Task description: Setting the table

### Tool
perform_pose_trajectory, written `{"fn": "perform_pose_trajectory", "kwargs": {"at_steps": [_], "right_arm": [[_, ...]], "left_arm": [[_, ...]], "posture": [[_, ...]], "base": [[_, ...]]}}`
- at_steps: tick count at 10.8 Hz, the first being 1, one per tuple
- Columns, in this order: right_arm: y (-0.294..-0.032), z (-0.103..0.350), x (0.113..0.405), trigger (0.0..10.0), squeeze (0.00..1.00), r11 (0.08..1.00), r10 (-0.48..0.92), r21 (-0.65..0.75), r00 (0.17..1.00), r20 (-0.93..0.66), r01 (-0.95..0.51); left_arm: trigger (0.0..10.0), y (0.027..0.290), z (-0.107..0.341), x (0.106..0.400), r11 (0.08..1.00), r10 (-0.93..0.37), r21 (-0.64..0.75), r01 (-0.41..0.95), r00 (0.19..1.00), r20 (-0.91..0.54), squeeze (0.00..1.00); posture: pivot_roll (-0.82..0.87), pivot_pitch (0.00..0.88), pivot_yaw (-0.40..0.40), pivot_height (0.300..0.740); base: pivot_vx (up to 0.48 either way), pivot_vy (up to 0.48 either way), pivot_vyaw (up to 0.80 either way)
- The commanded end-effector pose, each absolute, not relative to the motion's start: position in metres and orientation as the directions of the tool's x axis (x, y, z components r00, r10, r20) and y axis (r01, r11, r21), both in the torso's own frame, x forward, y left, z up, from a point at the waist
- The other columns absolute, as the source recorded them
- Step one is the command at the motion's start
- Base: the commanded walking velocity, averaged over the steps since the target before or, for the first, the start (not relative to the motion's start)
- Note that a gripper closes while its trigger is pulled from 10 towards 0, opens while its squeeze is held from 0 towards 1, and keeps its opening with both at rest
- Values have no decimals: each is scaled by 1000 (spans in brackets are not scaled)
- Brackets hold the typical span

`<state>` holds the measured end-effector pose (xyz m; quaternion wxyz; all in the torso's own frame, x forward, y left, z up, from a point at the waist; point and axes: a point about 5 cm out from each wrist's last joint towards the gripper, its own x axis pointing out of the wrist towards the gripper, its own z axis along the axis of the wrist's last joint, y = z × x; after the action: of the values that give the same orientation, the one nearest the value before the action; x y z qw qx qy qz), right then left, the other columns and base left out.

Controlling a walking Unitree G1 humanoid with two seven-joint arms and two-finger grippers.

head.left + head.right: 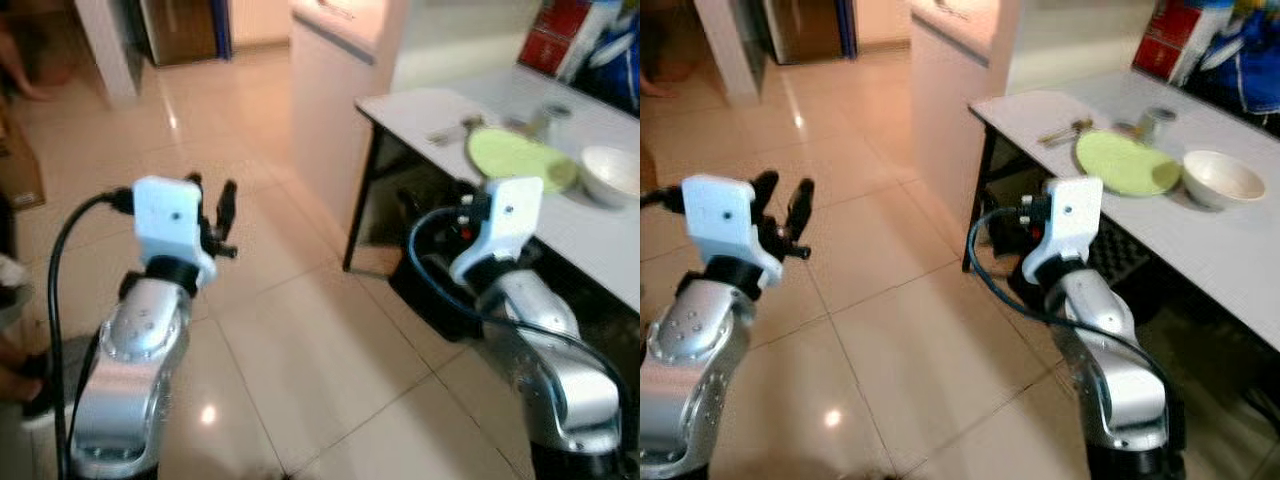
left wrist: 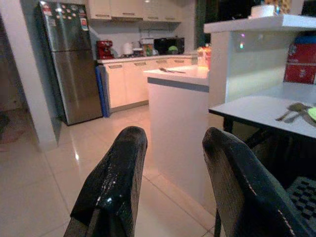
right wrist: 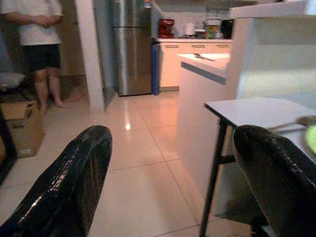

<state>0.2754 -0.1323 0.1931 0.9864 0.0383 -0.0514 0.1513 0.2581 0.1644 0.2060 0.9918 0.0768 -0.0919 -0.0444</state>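
Note:
A white table (image 1: 420, 105) stands to my right. On it lie a light green plate (image 1: 1125, 162), a white bowl (image 1: 1222, 177), some cutlery (image 1: 1065, 130) and a small metal cup (image 1: 1155, 122). My left gripper (image 1: 783, 195) is raised over the tiled floor, well left of the table, open and holding nothing. The right arm's white wrist housing (image 1: 505, 210) sits just short of the table's near edge, below the plate. In the right wrist view my right gripper (image 3: 173, 143) is open, with its fingers wide apart, and the table corner lies ahead.
A white kitchen counter (image 1: 340, 60) stands behind the table's far corner. A steel fridge (image 2: 71, 59) is at the back. A person (image 3: 37, 29) stands near a cardboard box (image 3: 22, 126) at the far left. Open tiled floor (image 1: 300, 340) lies between my arms.

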Motion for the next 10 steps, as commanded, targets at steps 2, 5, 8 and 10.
{"fn": "perform_pose_trajectory", "kwargs": {"at_steps": [2, 5, 8, 10], "right_arm": [[-133, 194, 278, 10000, 0, 950, 302, 45, 946, 117, -309], [-132, 192, 280, 10000, 0, 949, 301, 64, 947, 110, -309], [-134, 191, 281, 10000, 0, 948, 301, 72, 948, 105, -309], [-131, 191, 281, 10000, 0, 939, 327, 71, 939, 107, -335]], "left_arm": [[10000, 169, 207, 256, 986, -71, 161, 41, 980, 185, 0], [10000, 171, 207, 255, 986, -59, 161, 29, 981, 185, 0], [10000, 171, 206, 254, 987, -53, 160, 24, 982, 181, 0], [10000, 172, 203, 252, 986, -50, 166, 21, 983, 177, 0]], "posture": [[52, 39, -59, 740], [55, 36, -67, 740], [54, 28, -74, 740], [56, 25, -81, 740]], "base": [[412, 0, 800], [415, 0, 267], [417, 0, 0], [431, 0, 0]]}}
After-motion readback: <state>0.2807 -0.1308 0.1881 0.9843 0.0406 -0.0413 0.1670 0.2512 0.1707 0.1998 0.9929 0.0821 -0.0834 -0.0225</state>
